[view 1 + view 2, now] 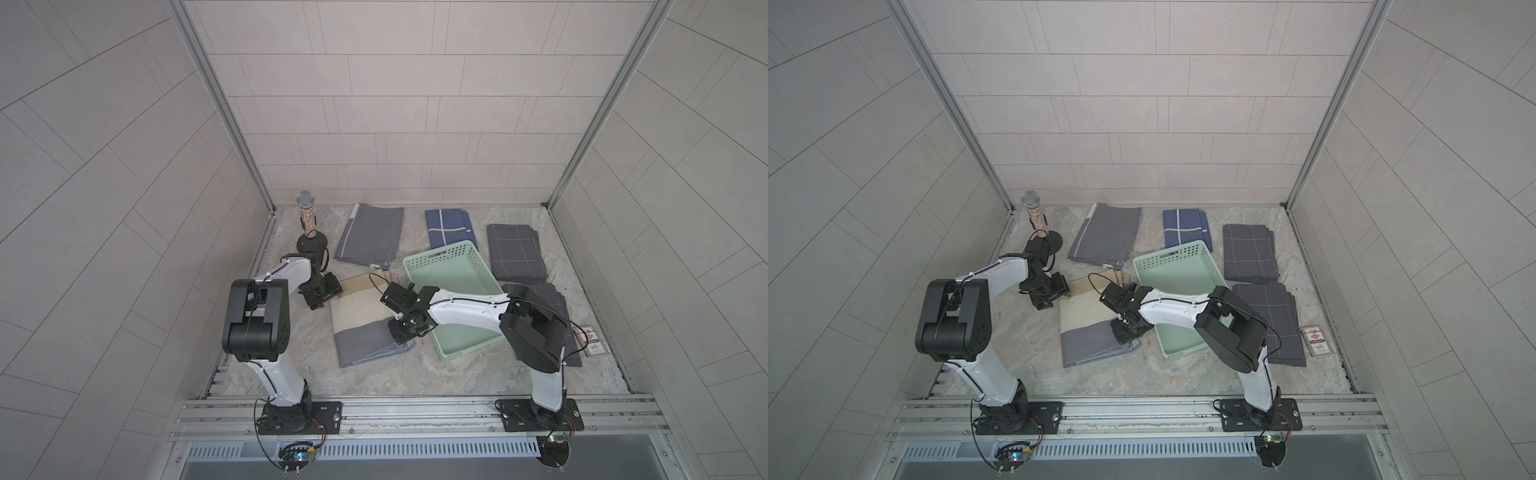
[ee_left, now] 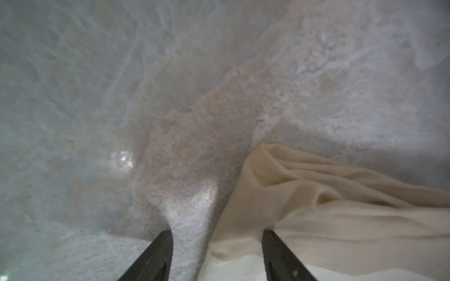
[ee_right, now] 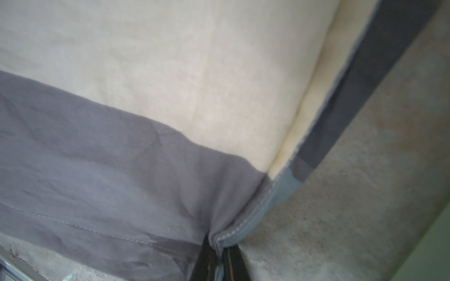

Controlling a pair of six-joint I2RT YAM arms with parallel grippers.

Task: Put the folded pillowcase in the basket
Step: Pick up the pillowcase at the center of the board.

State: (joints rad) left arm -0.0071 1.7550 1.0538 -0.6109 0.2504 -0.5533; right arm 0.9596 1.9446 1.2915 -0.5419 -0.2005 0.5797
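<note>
Grey-and-beige folded fabric pillowcase (image 1: 362,318): flat on marbled tabletop (image 1: 415,374), outside basket.
Right gripper (image 3: 219,245): pinching pillowcase's near grey corner.
Left gripper (image 2: 216,233): jaws spread at far beige corner.
Mint-green perforated plastic basket (image 1: 440,254): just beside pillowcase, rightward.

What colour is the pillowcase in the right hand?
Pillowcase: cream with a grey band, clearest in the right wrist view.

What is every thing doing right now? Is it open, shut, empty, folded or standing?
pillowcase: folded, lying on the table, grey corner pinched.
basket: nothing seen inside, beside the pillowcase.
right gripper: shut on the pillowcase.
left gripper: open, at the pillowcase's cream corner.
microphone: standing upright.
grey cloth: folded, flat.
blue cloth: folded, flat.
checked cloth: folded, flat.
</note>
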